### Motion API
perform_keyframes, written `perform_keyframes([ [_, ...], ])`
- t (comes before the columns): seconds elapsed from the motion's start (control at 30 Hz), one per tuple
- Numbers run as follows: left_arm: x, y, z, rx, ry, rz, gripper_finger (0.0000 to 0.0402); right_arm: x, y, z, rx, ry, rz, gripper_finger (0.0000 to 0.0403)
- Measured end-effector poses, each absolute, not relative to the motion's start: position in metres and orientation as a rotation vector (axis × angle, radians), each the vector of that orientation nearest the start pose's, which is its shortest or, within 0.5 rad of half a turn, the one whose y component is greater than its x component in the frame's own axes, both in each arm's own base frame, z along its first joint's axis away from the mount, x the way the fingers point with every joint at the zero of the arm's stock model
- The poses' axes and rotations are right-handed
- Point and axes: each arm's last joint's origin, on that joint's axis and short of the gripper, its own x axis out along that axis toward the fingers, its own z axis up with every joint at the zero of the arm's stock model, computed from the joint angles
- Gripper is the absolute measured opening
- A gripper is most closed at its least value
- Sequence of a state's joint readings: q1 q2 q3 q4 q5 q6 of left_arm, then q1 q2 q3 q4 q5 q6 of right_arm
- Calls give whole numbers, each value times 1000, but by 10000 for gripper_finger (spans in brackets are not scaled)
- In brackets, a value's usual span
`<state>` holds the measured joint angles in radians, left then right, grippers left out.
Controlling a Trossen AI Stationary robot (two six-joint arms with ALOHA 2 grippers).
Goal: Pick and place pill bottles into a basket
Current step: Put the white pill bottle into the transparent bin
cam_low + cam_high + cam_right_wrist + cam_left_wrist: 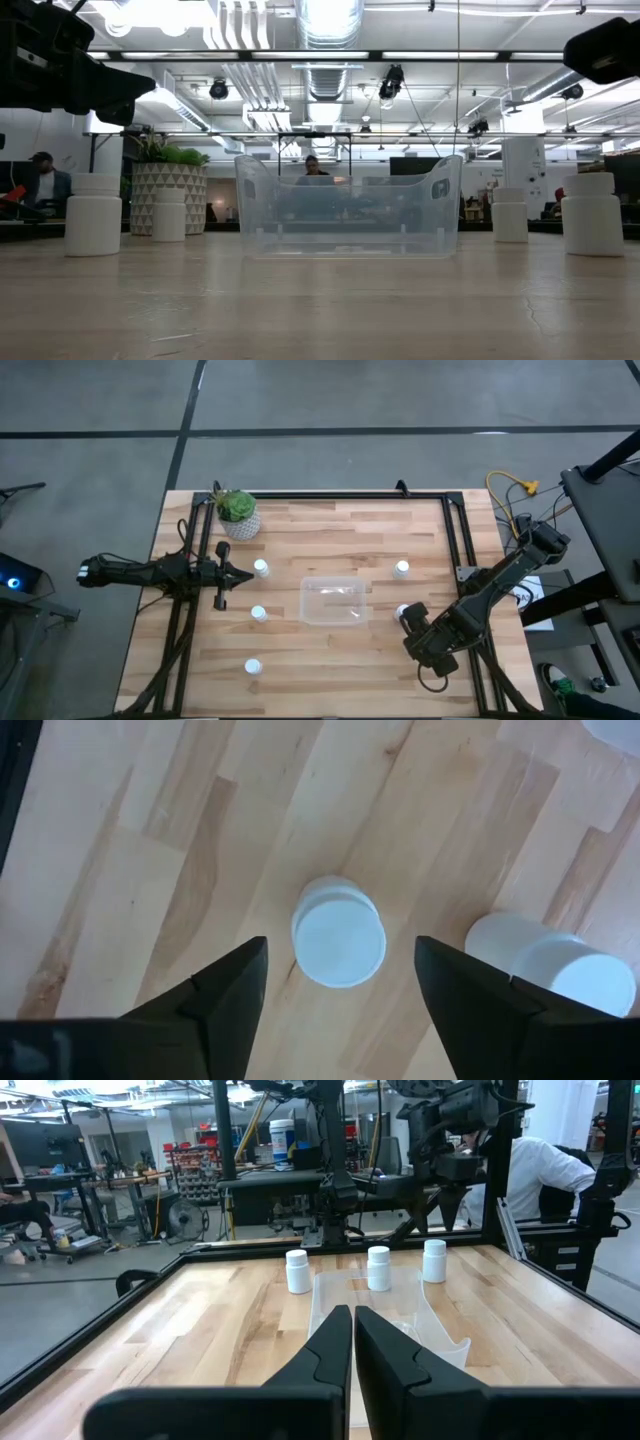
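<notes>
Room: open workshop, grey concrete floor (90,400) around the rig, ducts and strip lights overhead in the low view, people seated at desks far back. Bench (330,660): light wood butcher-block with a black frame, filling the middle of the high view. Clear basket (333,601) sits at frame centre, nothing visible inside. Patterned plant pot (240,520) at the bench's upper left. Left hand (244,577) centre left, fingers pressed together, holding nothing. Right hand (340,980) at lower right of the high view, fingers spread wide, poised above an upright pill bottle (338,931), not touching it. Other bottles stand loose on the bench: three at left, one right of the basket.
</notes>
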<state>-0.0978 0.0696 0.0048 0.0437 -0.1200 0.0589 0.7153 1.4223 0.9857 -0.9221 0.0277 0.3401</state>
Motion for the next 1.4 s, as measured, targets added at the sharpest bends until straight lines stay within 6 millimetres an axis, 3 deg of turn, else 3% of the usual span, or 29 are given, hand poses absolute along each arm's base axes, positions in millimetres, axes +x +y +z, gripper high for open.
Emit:
perform_keyframes([
  [1.07,101,-6,164,61,21,22,0,185,160,190,-204,1312,363,233],
  [1.4,101,-6,164,61,22,22,0,185,160,190,-203,1312,362,227],
])
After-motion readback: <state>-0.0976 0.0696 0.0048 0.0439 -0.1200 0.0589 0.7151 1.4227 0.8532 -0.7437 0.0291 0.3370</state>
